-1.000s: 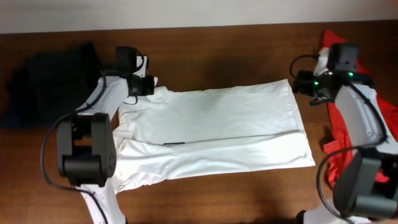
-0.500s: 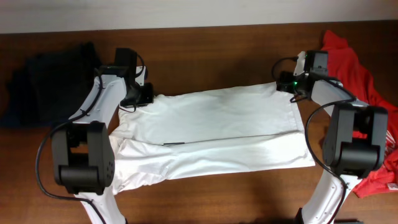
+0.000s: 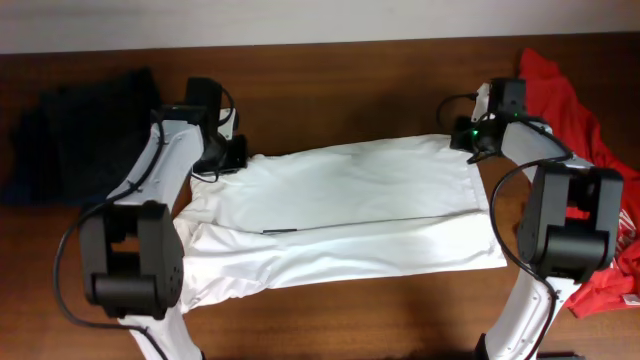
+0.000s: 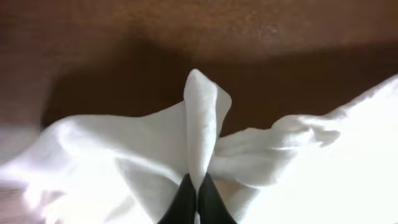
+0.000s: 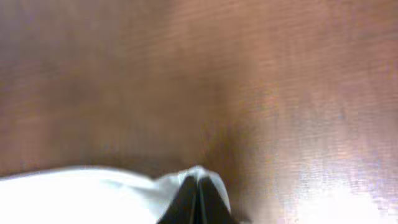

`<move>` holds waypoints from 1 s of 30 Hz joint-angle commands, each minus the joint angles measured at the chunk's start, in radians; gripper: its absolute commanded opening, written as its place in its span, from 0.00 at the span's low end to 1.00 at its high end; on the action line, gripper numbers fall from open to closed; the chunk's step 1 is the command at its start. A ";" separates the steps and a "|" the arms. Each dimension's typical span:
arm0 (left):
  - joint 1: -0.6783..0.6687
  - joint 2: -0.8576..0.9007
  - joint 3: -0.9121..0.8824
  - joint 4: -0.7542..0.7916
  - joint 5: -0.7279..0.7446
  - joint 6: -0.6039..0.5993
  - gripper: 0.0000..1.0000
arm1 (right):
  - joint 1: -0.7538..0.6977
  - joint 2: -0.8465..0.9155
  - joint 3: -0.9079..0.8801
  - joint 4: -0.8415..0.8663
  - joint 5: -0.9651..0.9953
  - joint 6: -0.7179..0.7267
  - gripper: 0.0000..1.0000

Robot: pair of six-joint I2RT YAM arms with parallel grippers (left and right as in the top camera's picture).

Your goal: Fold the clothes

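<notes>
Two far-edge corners | left pincer (image 4: 196,190), right pincer (image 5: 198,190) clenched on white T-shirt (image 3: 350,200) | table (image 3: 340,90) wood beyond

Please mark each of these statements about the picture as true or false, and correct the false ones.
1. The left tool is shut on a raised fold of the white T-shirt. True.
2. The right tool is open above bare wood. False: it is shut on a corner of the white T-shirt.
3. The red T-shirt lies beside the right arm. True.
4. The white T-shirt is folded into a small square. False: it lies spread long across the table.
5. The dark cloth covers the white T-shirt. False: it lies apart from it, beyond the left arm.
</notes>
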 commanded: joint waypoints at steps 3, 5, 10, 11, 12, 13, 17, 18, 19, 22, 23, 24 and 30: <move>0.008 -0.216 0.012 -0.143 0.001 -0.010 0.01 | -0.021 -0.102 0.166 -0.312 0.033 0.003 0.04; 0.008 -0.257 0.012 -0.231 0.002 -0.010 0.01 | -0.023 -0.107 0.204 -0.446 0.064 0.003 0.04; 0.007 -0.308 0.012 -0.502 0.080 -0.010 0.01 | -0.024 -0.107 0.218 -0.693 0.271 0.004 0.04; 0.007 -0.308 0.012 -0.529 0.080 -0.010 0.01 | -0.024 -0.107 0.218 -0.717 0.289 0.005 0.04; 0.008 -0.308 0.010 -0.561 0.079 -0.010 0.01 | -0.024 -0.107 0.218 -0.741 0.293 0.004 0.04; 0.008 -0.308 0.010 -0.579 0.079 -0.009 0.01 | -0.024 -0.107 0.218 -0.760 0.291 0.005 0.04; 0.008 -0.308 0.001 -0.652 0.053 -0.009 0.01 | -0.024 -0.107 0.214 -0.856 0.292 0.007 0.04; 0.008 -0.308 0.000 -0.670 0.053 -0.009 0.01 | -0.024 -0.107 0.211 -0.869 0.292 0.007 0.04; 0.007 -0.308 0.000 -0.690 0.051 -0.008 0.01 | -0.024 -0.107 0.208 -0.887 0.292 0.007 0.04; 0.003 -0.308 -0.014 -0.707 0.034 -0.005 0.01 | -0.024 -0.107 0.195 -0.933 0.292 0.007 0.04; -0.002 -0.308 -0.026 -0.707 0.034 -0.005 0.01 | -0.024 -0.106 0.192 -0.943 0.292 0.007 0.04; -0.007 -0.308 -0.042 -0.706 0.034 -0.003 0.01 | -0.024 -0.106 0.191 -0.951 0.292 0.007 0.04; -0.053 -0.308 -0.199 -0.611 0.026 -0.002 0.01 | -0.024 -0.106 0.190 -1.001 0.315 0.007 0.04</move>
